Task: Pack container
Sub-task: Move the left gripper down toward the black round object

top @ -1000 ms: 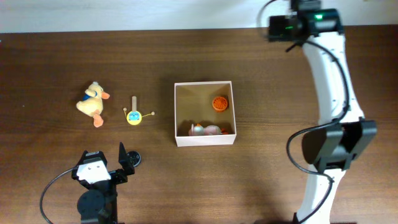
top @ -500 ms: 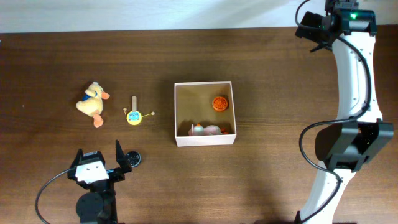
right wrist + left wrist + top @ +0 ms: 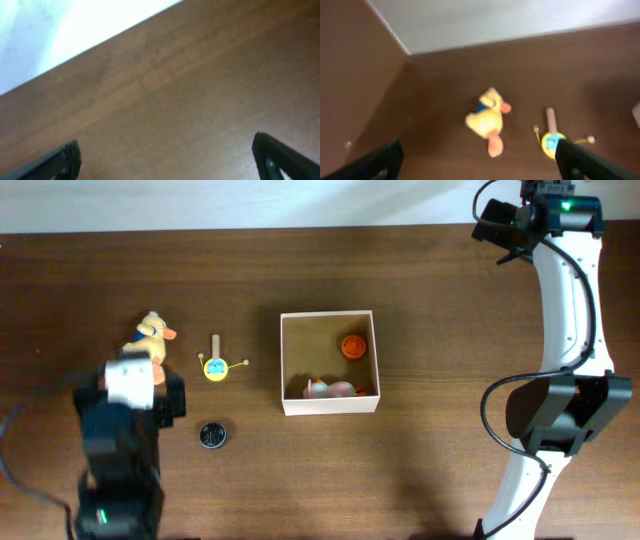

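Left claw (image 3: 477, 155) agape over duck (image 3: 487, 117); container (image 3: 329, 405) well apart

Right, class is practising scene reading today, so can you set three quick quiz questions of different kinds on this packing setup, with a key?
1. True or false: the plush duck lies on the table, outside the container.
2. Which item is already inside the container? A. orange round toy B. yellow drum toy C. black disc
3. Fill in: the left gripper and the right gripper both have their jaws ____.

Key: 1 true; 2 A; 3 open.
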`<state>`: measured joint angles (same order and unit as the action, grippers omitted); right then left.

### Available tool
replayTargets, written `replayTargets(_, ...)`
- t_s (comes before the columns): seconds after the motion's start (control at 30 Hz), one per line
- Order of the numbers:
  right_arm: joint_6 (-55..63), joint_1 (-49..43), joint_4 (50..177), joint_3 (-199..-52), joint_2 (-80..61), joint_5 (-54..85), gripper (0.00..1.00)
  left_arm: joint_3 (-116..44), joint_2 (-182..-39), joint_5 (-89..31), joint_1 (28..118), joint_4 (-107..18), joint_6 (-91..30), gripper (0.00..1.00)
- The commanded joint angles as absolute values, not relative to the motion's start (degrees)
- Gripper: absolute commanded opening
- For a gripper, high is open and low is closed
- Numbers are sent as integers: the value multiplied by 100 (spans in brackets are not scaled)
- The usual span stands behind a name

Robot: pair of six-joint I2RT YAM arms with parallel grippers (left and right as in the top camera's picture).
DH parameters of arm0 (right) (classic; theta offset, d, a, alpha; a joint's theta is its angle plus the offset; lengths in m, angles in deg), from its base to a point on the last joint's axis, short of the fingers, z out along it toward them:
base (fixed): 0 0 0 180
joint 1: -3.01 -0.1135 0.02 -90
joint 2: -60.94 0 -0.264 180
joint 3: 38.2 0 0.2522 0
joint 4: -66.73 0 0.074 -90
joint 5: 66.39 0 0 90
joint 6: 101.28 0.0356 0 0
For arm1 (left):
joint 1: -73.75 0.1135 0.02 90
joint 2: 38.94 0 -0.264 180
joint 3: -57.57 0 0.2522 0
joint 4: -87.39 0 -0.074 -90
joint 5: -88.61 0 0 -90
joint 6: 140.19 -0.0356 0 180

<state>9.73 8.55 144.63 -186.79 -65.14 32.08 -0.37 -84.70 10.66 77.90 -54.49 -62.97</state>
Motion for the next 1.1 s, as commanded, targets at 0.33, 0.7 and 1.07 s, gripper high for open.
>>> replayTargets(0.33, 1043, 829, 14457, -18686, -6612, 3195, 99, -2009, -11136, -2540, 7765, -1901, -5978, 99)
replayTargets(0.7, 1043, 829, 14457, -18686, -6612, 3195, 99, -2009, -12026, -3218, 7765, -1661, -5425, 99)
replayTargets(1.07, 1043, 829, 14457, -18686, -6612, 3192, 99, -2000, -12749, -523, 7765, -1610, -3759, 99)
